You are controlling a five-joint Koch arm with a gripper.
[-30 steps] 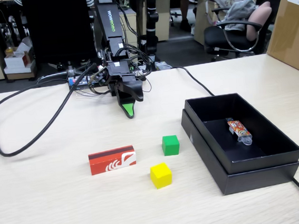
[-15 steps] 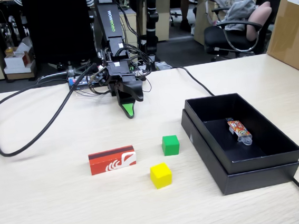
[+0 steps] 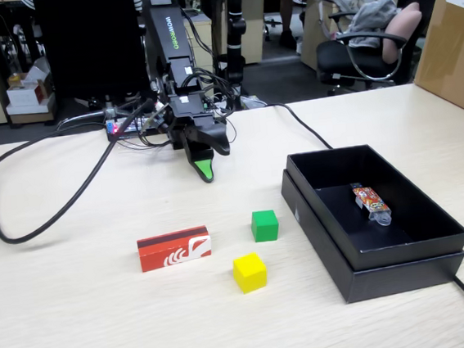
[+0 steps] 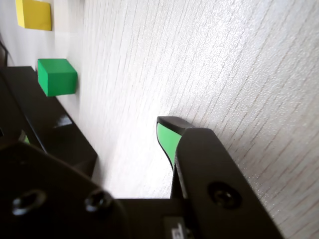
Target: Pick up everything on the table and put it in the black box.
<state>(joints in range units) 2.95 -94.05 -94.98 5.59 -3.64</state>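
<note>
On the counter [image 3: 82, 320] nearest the camera lies the yellow cube [image 3: 250, 272], then the green cube [image 3: 264, 225] and the red block [image 3: 174, 248] — all outside the black box [image 3: 364, 270], where only a patterned tube [image 3: 370, 201] is seen. The hand [image 3: 205, 173] hangs beyond; whether it is spread cannot be told. One cube is best approached squarely — spread wide.

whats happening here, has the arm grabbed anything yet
Nothing is grabbed yet. The gripper hangs near the arm's base, holding nothing, well back from the pieces. The red block, green cube and yellow cube all sit loose on the table, outside the black box. The box holds only a small patterned tube. Both jaw tips show, but open or shut is unclear.
</note>
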